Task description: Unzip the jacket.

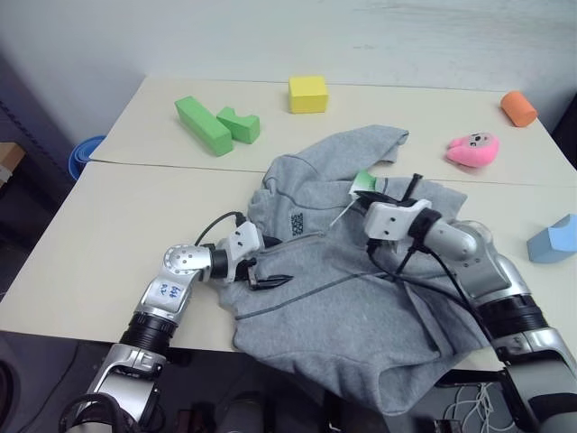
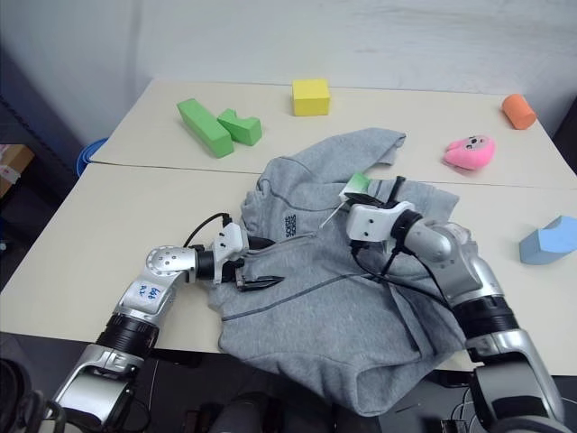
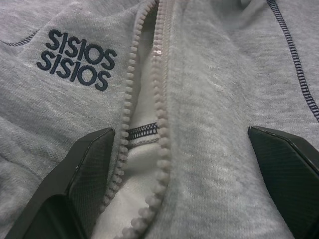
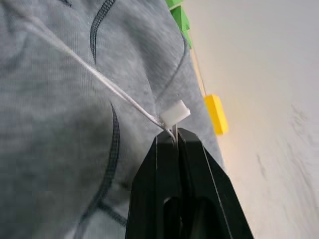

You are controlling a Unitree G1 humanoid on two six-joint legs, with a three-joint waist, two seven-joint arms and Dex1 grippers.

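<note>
**Jacket unzip: tool and garment status**

The jacket [image 1: 361, 307] lies crumpled on the near half of the worktop [image 1: 108, 234], its lower part hanging over the near edge. The chest logo [image 3: 77, 59] faces up. Beside the logo the zipper teeth [image 3: 162, 124] are separated, exposing the pale lining.

Left tool [image 1: 269, 282]: fingers spread wide, resting low on the fabric just near of the logo. In the left wrist view one finger [image 3: 75, 184] stands on each side of the parted zipper. Nothing is gripped.

Right tool [image 4: 175, 137]: fingers pressed together, pinching a thin white string with a small white tag [image 4: 174, 113] at the fingertips. The string runs taut across the grey fabric. The tool sits above the jacket's front, next to a green-white hang tag [image 1: 365, 183].

Other items on the far worktop: two green blocks [image 1: 216, 124], a yellow block [image 1: 307, 94], an orange block [image 1: 518, 108], a pink plush toy [image 1: 472, 149]. A blue block [image 1: 554, 239] lies at the right edge.
</note>
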